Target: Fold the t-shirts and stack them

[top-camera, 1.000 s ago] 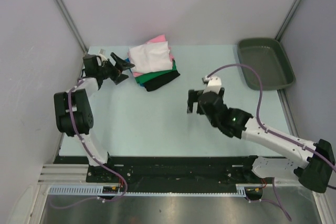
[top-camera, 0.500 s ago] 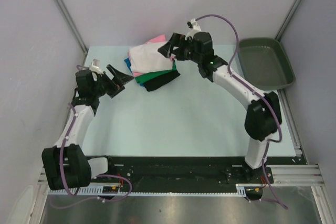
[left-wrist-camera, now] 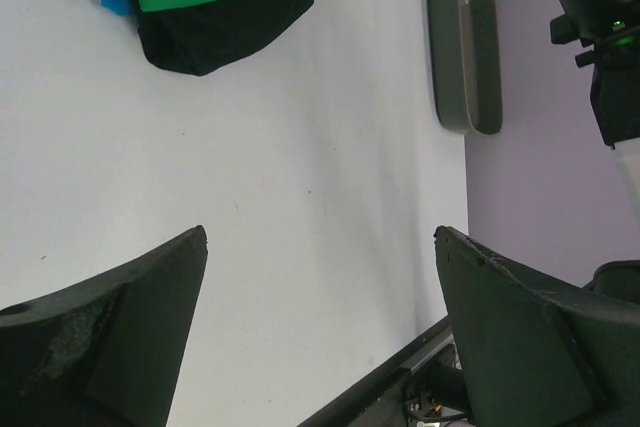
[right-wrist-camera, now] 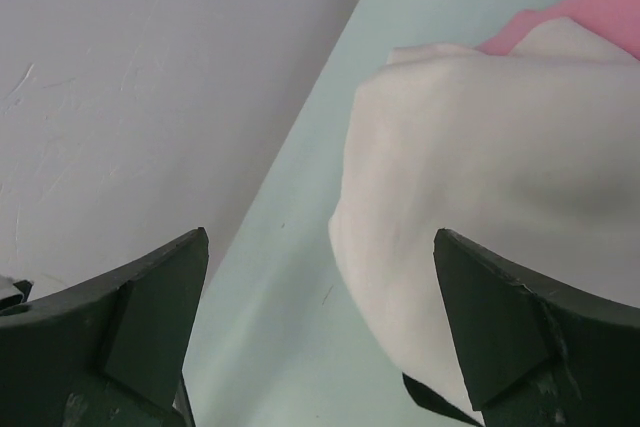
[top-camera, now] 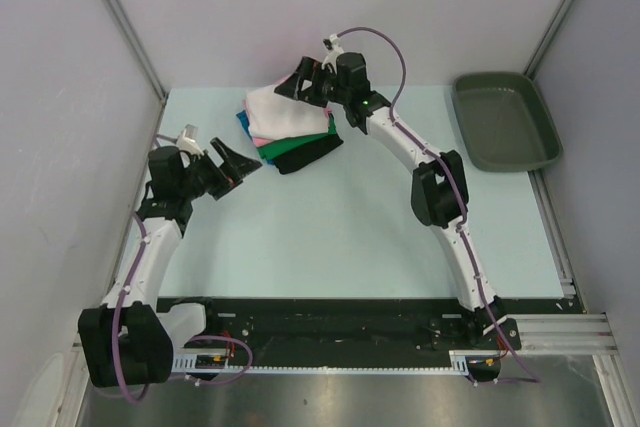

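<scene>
Your t-shirts lie in one pile near the tabletop's far edge, and both grippers are spread wide.

The pale tabletop carries a dark grey-green tray at its far-right corner, and the pile sits well apart from it, left of centre. The white t-shirt lies on top, with the pink t-shirt, green t-shirt and black t-shirt showing under it and the teal-blue t-shirt peeking out at the left. Your right gripper hangs over the far side of the white t-shirt with its jaws wide apart, pinching nothing (you cannot tell whether a finger touches the cloth). Your left gripper is near the pile's near-left corner over bare tabletop, its jaws equally wide and holding nothing.
</scene>
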Controlling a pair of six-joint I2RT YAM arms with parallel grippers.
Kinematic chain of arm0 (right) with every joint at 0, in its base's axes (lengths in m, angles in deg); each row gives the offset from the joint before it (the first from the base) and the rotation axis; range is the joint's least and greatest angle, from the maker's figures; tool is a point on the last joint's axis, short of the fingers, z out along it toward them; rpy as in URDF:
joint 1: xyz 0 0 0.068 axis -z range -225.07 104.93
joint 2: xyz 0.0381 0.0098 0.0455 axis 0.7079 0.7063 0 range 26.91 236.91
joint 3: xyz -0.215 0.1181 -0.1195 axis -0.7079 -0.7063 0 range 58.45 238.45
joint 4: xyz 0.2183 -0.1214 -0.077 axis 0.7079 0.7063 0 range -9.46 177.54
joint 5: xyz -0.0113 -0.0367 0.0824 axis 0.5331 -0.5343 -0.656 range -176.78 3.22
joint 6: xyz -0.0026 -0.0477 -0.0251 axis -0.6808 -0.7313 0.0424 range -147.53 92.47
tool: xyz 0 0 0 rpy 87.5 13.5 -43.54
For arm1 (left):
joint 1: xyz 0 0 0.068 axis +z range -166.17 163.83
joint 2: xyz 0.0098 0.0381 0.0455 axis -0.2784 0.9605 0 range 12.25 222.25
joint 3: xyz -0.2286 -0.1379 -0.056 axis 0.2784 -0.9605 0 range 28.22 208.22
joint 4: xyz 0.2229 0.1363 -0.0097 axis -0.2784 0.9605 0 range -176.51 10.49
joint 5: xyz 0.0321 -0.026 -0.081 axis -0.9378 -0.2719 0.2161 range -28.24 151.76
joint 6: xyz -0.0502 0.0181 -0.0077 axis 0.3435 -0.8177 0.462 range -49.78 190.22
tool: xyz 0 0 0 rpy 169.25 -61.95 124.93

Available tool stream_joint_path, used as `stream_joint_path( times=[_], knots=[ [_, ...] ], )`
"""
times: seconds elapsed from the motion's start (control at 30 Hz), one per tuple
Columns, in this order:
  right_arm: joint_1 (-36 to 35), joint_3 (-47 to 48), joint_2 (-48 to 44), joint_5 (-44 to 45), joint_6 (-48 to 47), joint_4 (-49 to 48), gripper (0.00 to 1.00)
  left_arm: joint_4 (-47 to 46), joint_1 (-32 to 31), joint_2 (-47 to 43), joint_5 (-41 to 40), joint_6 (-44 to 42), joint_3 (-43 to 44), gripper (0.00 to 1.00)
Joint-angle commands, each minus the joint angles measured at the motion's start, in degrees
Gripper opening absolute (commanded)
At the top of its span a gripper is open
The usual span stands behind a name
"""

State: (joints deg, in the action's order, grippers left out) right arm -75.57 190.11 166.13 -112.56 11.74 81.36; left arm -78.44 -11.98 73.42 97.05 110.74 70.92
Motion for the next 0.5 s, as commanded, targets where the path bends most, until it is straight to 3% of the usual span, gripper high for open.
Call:
stream_joint_path(
  times=[0.0, 0.47],
  knots=[
    [1.93, 4.57, 3.5, -2.79, 3.53, -2.66, 1.0, -0.6, -0.23, -0.88, 1.89, -1.58, -0.77, 1.0],
    [3.78, 15.99, 19.95, -1.12, 9.34, -12.24, 1.0, -2.63, -0.23, -0.96, 2.59, -2.45, -0.77, 1.0]
  ],
)
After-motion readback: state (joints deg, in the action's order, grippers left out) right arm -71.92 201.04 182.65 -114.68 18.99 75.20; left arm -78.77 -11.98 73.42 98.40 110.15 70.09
